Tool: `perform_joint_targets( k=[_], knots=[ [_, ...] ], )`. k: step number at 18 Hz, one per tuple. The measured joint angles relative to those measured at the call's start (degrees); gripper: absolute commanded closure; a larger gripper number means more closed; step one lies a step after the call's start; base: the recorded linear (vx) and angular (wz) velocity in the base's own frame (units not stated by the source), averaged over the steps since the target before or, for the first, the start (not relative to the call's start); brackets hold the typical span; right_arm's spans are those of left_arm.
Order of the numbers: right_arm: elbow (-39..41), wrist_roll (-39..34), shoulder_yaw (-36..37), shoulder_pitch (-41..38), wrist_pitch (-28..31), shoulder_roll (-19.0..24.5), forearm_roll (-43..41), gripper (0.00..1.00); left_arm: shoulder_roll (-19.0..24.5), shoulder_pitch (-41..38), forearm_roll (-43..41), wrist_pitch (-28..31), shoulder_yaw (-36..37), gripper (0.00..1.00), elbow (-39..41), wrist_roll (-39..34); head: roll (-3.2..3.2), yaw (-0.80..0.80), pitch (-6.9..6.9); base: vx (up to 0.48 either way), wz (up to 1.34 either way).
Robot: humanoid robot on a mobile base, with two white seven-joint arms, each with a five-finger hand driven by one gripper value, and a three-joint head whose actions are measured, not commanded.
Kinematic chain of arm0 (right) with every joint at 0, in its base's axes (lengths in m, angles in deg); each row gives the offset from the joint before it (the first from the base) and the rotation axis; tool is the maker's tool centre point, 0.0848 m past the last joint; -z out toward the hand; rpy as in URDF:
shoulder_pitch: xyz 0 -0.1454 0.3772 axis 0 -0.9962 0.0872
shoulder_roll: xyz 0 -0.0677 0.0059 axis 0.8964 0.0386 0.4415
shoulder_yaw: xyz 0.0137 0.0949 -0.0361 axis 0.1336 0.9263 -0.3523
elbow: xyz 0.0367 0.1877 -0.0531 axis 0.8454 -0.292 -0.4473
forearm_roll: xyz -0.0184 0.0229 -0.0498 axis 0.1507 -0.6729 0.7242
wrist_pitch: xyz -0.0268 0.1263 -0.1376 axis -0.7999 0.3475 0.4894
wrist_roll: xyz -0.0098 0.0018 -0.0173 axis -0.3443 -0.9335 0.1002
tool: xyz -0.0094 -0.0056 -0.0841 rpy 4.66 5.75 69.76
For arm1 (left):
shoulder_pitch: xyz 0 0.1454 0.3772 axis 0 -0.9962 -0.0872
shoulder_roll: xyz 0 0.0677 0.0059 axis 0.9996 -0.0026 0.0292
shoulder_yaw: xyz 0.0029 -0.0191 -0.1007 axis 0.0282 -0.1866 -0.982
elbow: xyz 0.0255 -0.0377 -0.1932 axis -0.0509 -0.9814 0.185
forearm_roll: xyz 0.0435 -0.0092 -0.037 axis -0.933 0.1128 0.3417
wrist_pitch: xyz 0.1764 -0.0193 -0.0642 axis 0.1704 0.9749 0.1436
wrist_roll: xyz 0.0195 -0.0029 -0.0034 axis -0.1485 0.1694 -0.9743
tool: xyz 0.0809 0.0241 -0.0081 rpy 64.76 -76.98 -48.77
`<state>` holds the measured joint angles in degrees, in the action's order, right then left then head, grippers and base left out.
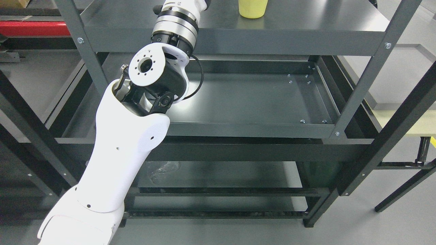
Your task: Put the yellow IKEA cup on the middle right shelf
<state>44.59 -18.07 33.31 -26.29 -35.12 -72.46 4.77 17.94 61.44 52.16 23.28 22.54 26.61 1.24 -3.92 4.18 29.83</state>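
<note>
The yellow cup point(252, 8) stands upright on the upper shelf point(306, 20); the left hand's state cannot be told, being cropped off.

There is one yellow cup point(252, 8), one grey metal shelf rack point(369, 73) with three shelves visible, and one white robot arm point(126, 146).

We see the middle shelf point(259, 102) bare across the centre and right of the frame. The top shelf point(238, 37) overhangs its back, posts point(366, 78) flank its right side, and our left arm point(136, 129) crosses the left opening.
</note>
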Motion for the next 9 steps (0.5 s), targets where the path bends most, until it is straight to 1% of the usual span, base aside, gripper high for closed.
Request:
perform_joint_targets(
  k=[2,5,9],
  knots=[
    [0.0,0.0,0.0,0.0,0.0,0.0,0.0,0.01,0.88,-1.26,-2.58,-4.0,-0.19,0.01,0.39,3.24,0.0,0.0,0.0,-0.096,0.08],
    [0.0,0.0,0.0,-0.01,0.0,0.0,0.0,0.01,2.26,-3.78,-5.07,-9.75,0.68,0.01,0.82,10.02,0.0,0.0,0.0,-0.108,0.02],
    [0.0,0.0,0.0,-0.01,0.0,0.0,0.0,0.01,3.86,-8.95,-6.94,-15.79,3.06,0.01,0.98,16.52,0.0,0.0,0.0,-0.119,-0.01]
  ],
)
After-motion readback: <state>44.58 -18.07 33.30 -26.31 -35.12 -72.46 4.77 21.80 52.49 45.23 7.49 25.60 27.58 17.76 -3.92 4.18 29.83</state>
